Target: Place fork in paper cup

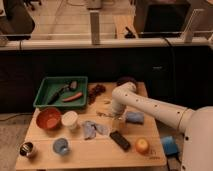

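The fork (103,114) is a thin silvery piece lying flat near the middle of the wooden table (45,157). The paper cup (69,119), white and wide-mouthed, stands upright to its left beside an orange bowl (48,119). My white arm reaches in from the right and bends down over the table's middle. My gripper (118,123) hangs just right of the fork's near end, low over the wood. It is open and I see nothing between its fingers.
A green tray (45,89) with utensils sits at the back left. Near the front are a light blue cup (61,146), a metal cup (26,149), a crumpled blue cloth (92,129), a black block (120,140) and an orange fruit (142,145). A blue sponge (134,118) lies right of the gripper.
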